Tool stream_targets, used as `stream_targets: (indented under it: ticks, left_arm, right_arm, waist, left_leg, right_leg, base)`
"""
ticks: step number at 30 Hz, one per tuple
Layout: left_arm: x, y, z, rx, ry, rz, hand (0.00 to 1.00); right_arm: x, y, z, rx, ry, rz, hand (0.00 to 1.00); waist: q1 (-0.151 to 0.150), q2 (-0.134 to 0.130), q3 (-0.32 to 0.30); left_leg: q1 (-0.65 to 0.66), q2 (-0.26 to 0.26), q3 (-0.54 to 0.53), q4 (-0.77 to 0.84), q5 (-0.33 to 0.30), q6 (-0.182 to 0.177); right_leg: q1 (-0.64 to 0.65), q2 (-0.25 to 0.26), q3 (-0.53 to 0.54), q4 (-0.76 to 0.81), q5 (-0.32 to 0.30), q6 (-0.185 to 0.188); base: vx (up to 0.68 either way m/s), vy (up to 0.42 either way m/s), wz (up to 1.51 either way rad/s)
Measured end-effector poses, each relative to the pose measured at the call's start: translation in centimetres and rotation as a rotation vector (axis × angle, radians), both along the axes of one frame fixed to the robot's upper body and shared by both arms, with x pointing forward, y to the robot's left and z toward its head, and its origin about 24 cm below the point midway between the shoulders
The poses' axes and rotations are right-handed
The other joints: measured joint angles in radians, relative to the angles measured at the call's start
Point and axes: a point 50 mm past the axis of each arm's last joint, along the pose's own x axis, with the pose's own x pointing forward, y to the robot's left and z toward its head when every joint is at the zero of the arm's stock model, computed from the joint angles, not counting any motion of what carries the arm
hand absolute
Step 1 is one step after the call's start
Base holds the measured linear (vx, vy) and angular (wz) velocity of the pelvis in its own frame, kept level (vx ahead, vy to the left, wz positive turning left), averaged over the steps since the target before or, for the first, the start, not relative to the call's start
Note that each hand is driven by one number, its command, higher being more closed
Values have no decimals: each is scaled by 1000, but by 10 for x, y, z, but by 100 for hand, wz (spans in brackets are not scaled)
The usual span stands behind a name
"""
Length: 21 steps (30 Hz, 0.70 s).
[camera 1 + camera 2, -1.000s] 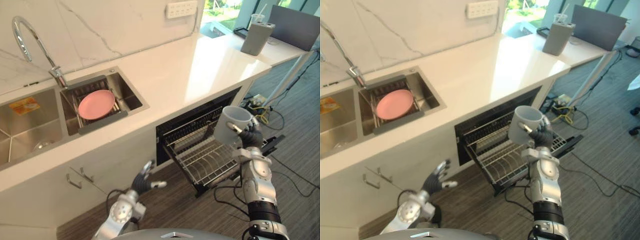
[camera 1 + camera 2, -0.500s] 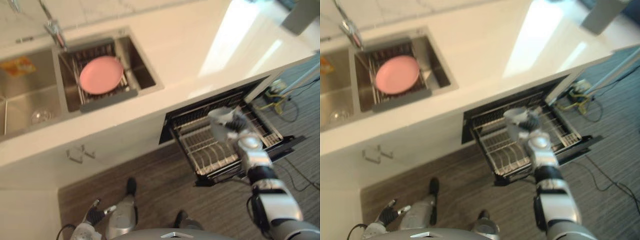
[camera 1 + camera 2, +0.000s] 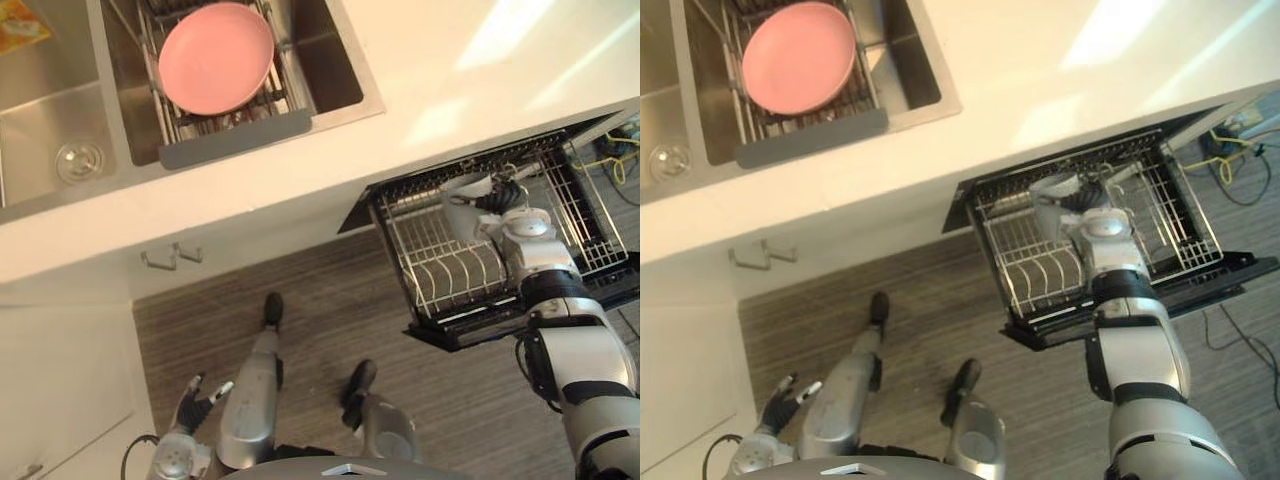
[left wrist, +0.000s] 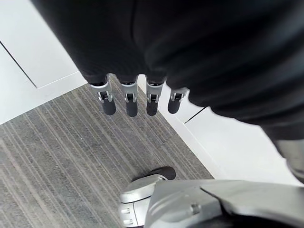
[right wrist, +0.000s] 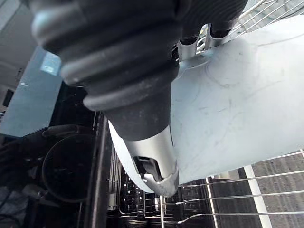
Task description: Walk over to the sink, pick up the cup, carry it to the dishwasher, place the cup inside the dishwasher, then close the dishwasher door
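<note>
Right hand [image 3: 1092, 198] wrapped round cup [image 3: 1048, 198], hovering at 11 o'clock of rack [image 3: 1160, 225]; I aim to lower gently, seat it fully, then release; left hand [image 3: 780, 402] slack-fingered at 7 o'clock.

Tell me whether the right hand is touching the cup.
Touching. The right wrist view shows the right hand with its thumb pressed flat on the cup and its fingers wrapped over the other side, no gap, above the dishwasher rack.
</note>
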Motion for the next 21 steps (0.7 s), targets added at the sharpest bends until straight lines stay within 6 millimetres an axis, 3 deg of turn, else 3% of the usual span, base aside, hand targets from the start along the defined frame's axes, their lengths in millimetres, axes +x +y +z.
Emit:
stream_targets:
  ticks: [4, 9, 13, 21]
  left_arm:
    - [1, -1, 0, -2, -2, 2, 0]
    - [10, -3, 2, -3, -14, -11, 0]
    - [11, -2, 2, 6, -11, -32, 0]
    - [18, -3, 4, 42, -10, -94, 0]
  right_arm:
    - [-2, -2, -6, 9, 53, -18, 100]
    - [-10, -20, -11, 4, 102, -75, 100]
    - [-7, -16, -8, 41, 148, -4, 100]
    - [-11, -18, -24, 130, 249, 30, 100]
  waist:
    - [1, 0, 1]
    - [6, 0, 10]
    - [4, 1, 18]
    - [7, 1, 45]
  left_leg:
    - [-10, -1, -2, 0, 0, 0]
    - [-35, -5, -24, 1, 13, 6]
    - [-37, -7, -25, 6, 14, 0]
    - [-33, -7, -47, 6, 19, -4]
  right_leg:
    - [-15, -5, -1, 14, -10, 0]
    - [-40, -10, -7, 43, -27, 3]
    - [-50, -10, -3, 56, -38, 2]
    - [-44, -14, -15, 83, -56, 3]
  base:
    - [12, -35, 2]
    - [38, -40, 10]
    - [17, -41, -1]
    - [-4, -34, 8]
